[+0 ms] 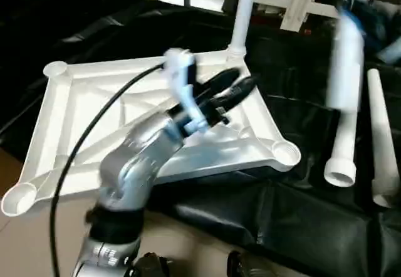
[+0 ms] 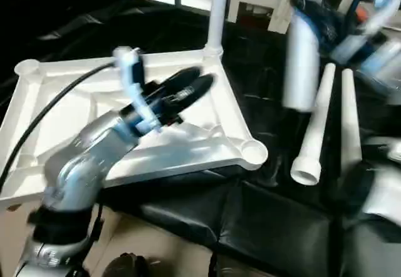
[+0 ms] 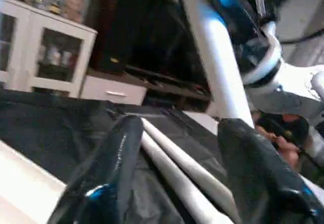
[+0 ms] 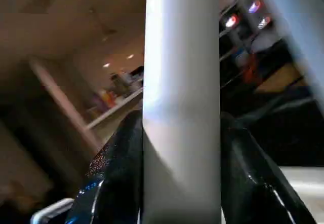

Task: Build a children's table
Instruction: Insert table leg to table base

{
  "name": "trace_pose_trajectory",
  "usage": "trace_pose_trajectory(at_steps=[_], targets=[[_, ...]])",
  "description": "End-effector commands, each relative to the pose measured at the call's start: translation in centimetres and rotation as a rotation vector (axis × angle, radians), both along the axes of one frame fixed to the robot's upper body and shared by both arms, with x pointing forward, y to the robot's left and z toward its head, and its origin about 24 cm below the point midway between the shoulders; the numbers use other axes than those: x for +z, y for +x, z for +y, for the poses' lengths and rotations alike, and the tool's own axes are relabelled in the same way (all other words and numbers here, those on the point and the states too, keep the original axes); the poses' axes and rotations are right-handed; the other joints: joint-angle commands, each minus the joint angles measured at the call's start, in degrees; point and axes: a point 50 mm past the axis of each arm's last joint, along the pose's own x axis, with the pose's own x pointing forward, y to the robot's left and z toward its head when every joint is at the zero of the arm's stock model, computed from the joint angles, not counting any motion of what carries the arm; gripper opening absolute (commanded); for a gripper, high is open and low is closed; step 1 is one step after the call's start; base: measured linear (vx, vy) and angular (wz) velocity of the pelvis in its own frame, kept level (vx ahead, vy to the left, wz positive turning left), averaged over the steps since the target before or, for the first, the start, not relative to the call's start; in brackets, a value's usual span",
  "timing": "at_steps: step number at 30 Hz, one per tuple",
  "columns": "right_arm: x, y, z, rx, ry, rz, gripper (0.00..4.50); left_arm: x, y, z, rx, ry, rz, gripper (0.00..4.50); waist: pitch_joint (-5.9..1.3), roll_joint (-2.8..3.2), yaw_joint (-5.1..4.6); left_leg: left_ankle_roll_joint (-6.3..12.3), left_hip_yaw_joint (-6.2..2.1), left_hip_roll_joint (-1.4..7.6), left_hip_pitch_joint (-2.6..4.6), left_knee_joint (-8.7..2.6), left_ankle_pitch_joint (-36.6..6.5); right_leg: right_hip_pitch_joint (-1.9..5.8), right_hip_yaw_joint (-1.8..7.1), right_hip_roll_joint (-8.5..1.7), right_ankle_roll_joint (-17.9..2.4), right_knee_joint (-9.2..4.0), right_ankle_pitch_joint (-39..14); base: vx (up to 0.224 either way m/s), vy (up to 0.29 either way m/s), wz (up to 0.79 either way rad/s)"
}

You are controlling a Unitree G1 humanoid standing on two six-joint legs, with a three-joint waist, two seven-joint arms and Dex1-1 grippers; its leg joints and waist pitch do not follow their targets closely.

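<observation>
The tabletop (image 1: 156, 126) lies ribbed side up on the black-draped work table (image 1: 301, 227), corner sockets exposed for legs (1 leg (image 1: 241, 14) already stands in its far corner socket). The right gripper (image 4: 182, 148) clasps a white tube leg (image 2: 299, 57) upright beside the tabletop, likely bound for another socket. The left gripper (image 1: 229, 89) hovers over the tabletop, fingers spread and empty; 2 spare legs (image 2: 338, 120) lie beyond its right edge.

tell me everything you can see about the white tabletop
The tabletop is white plastic, rectangular, lying upside down on the black-draped work table, so its ribbed underside faces up: a raised rim and diagonal ribs crossing in an X. Each corner has a round socket. Three sockets stand empty, including the near right one; the far right one holds an upright white tube leg. The left gripper is above the tabletop, its fingers apart; contact cannot be told. The near left corner juts past the table's edge.
</observation>
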Motion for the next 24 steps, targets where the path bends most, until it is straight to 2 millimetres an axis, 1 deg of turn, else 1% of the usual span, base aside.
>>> trace_pose_trajectory(at_steps=[1, 2, 3, 4, 5, 6, 7, 8, 9, 11, 12, 13, 15, 16, 17, 18, 20, 21, 22, 24], targets=[[0.6, -0.5, 0.7, 0.019, 0.053, -0.027, 1.48, 0.1, 0.3, -0.6, -0.016, 0.016, 0.004, 3.08, -5.92, -0.58, 0.39, 5.49, 0.61, -0.14, 0.77, -3.77, -2.7, 4.04, 1.47, -1.42, -15.1, -4.33, -8.8, 0.000, 0.000, 0.00], [0.5, -0.6, 2.2, 0.045, 0.067, -0.051, 1.48, 0.6, 0.5, -1.4, -0.049, -0.004, 0.018, 3.17, -5.91, -0.43, 0.33, 5.25, 0.61, -0.25, 0.71, -3.85, -2.3, 4.04, 1.57, -1.46, -14.9, -4.24, -7.6, 0.000, 0.000, 0.00], [0.5, -0.7, 2.5, 0.049, 0.069, -0.054, 1.48, 0.6, 0.5, -1.5, -0.055, -0.008, 0.021, 3.17, -5.92, -0.47, 0.31, 5.29, 0.63, -0.30, 0.72, -3.89, -2.2, 4.06, 1.60, -1.48, -14.7, -4.28, -7.0, 0.000, 0.000, 0.00], [0.4, -0.9, 3.3, 0.061, 0.077, -0.064, 1.48, 0.9, 0.5, -1.9, -0.075, -0.022, 0.031, 3.26, -6.03, -0.41, 0.30, 5.24, 0.49, -0.31, 0.73, -3.91, -1.7, 4.18, 1.58, -1.54, -14.8, -4.07, -6.1, 0.000, 0.000, 0.00], [0.2, -1.2, 4.2, 0.072, 0.071, -0.075, 1.48, 1.2, 0.3, -2.4, -0.110, -0.046, 0.048, 3.36, -6.14, -0.41, 0.23, 5.46, 0.37, -0.26, 0.70, -3.99, -0.5, 4.33, 1.57, -1.62, -15.2, -3.80, -3.9, 0.000, 0.000, 0.00], [0.0, -1.4, 4.9, 0.083, 0.062, -0.085, 1.48, 1.4, 0.1, -2.6, -0.143, -0.063, 0.066, 3.54, -6.28, -0.46, 0.26, 5.78, 0.37, -0.29, 0.61, -4.00, 1.7, 4.55, 1.65, -1.67, -16.0, -3.43, -0.2, 0.000, 0.000, 0.00], [0.0, -1.7, 5.3, 0.086, 0.062, -0.084, 1.48, 1.4, -0.1, -2.8, -0.163, -0.072, 0.077, 3.54, -6.23, -0.40, 0.31, 6.04, 0.43, -0.35, 0.67, -4.01, 2.4, 4.48, 1.68, -1.55, -16.2, -3.44, 0.9, 0.000, 0.000, 0.00], [0.0, -2.0, 5.6, 0.089, 0.064, -0.084, 1.48, 1.4, -0.2, -2.9, -0.181, -0.080, 0.095, 3.64, -6.28, -0.51, 0.22, 6.81, 0.38, -0.47, 0.48, -4.04, 3.6, 4.68, 1.64, -1.48, -16.5, -3.32, 2.6, 0.000, 0.000, 0.00], [0.0, -2.1, 5.7, 0.088, 0.067, -0.083, 1.48, 1.4, -0.3, -3.0, -0.186, -0.081, 0.100, 3.71, -6.27, -0.46, 0.26, 7.02, 0.42, -0.46, 0.55, -4.04, 3.9, 4.64, 1.66, -1.51, -16.4, -3.36, 2.9, 0.000, 0.000, 0.00], [0.1, -2.8, 6.3, 0.084, 0.067, -0.080, 1.48, 1.2, -0.5, -3.2, -0.224, -0.094, 0.134, 3.96, -6.28, -0.28, 0.28, 7.48, 0.41, -0.45, 0.74, -4.13, 4.4, 4.62, 1.60, -1.52, -16.2, -3.48, 2.8, 0.000, 0.000, 0.00], [0.1, -2.8, 6.3, 0.084, 0.067, -0.080, 1.48, 1.2, -0.5, -3.2, -0.224, -0.094, 0.134, 3.96, -6.23, -0.21, 0.35, 7.35, 0.45, -0.46, 0.74, -4.16, 4.8, 4.62, 1.63, -1.52, -16.1, -3.46, 2.9, 0.000, 0.000, 0.00], [-0.1, -3.4, 7.2, 0.086, 0.025, -0.091, 1.48, 1.5, -1.1, -3.3, -0.318, -0.181, 0.210, 4.10, -6.17, -0.18, 0.33, 7.01, 0.49, -0.50, 0.76, -4.17, 4.9, 4.65, 1.65, -1.50, -16.1, -3.38, 3.2, 0.000, 0.000, 0.00], [-0.1, -3.7, 7.6, 0.086, 0.025, -0.093, 1.48, 1.5, -1.4, -3.4, -0.352, -0.201, 0.234, 4.17, -6.11, -0.29, 0.37, 6.47, 0.51, -0.54, 0.57, -4.27, 4.6, 4.76, 1.72, -1.59, -16.4, -3.45, 3.4, 0.000, 0.000, 0.00], [0.0, -3.8, 7.8, 0.083, 0.033, -0.093, 1.48, 1.5, -1.5, -3.4, -0.366, -0.204, 0.245, 4.26, -6.09, -0.32, 0.32, 6.43, 0.49, -0.55, 0.62, -4.33, 4.1, 4.70, 1.66, -1.56, -16.3, -3.63, 2.5, 0.000, 0.000, 0.00], [0.1, -3.9, 8.0, 0.080, 0.040, -0.096, 1.48, 1.2, -1.4, -3.3, -0.348, -0.172, 0.239, 4.36, -5.84, -0.32, 0.14, 5.65, 0.48, -0.52, 0.64, -4.60, 1.9, 4.70, 1.65, -1.64, -15.3, -4.11, -0.9, 0.000, 0.000, 0.00], [0.3, -4.0, 8.0, 0.071, 0.046, -0.099, 1.48, 0.8, -1.2, -3.3, -0.312, -0.136, 0.235, 4.49, -5.62, -0.20, 0.03, 4.98, 0.46, -0.48, 0.69, -4.75, 0.4, 4.61, 1.65, -1.70, -14.2, -4.48, -3.5, 0.000, 0.000, 0.00], [0.4, -4.0, 8.1, 0.063, 0.051, -0.101, 1.48, 0.3, -0.7, -3.1, -0.261, -0.114, 0.248, 4.50, -5.50, -0.22, -0.06, 4.10, 0.48, -0.49, 0.77, -4.91, -0.5, 4.59, 1.69, -1.70, -12.8, -4.70, -5.4, 0.000, 0.000, 0.00], [0.5, -4.1, 8.1, 0.060, 0.054, -0.102, 1.48, 0.1, -0.4, -3.0, -0.243, -0.114, 0.265, 4.50, -5.45, -0.09, -0.11, 3.35, 0.44, -0.50, 0.79, -5.00, -0.9, 4.62, 1.71, -1.71, -12.0, -4.82, -6.2, 0.000, 0.000, 0.00], [0.5, -4.1, 8.1, 0.058, 0.056, -0.101, 1.48, 0.1, -0.3, -2.8, -0.238, -0.116, 0.279, 4.33, -5.46, -0.12, -0.13, 2.58, 0.45, -0.59, 0.78, -5.06, -1.0, 4.65, 1.73, -1.67, -11.5, -4.86, -6.4, 0.000, 0.000, 0.00], [0.6, -4.2, 8.2, 0.049, 0.057, -0.102, 1.48, 0.1, -0.3, -2.6, -0.246, -0.122, 0.306, 4.18, -5.61, -0.09, -0.10, 1.90, 0.42, -0.65, 0.83, -5.10, -0.5, 4.66, 1.75, -1.59, -11.4, -4.73, -5.2, 0.000, 0.000, 0.00]])
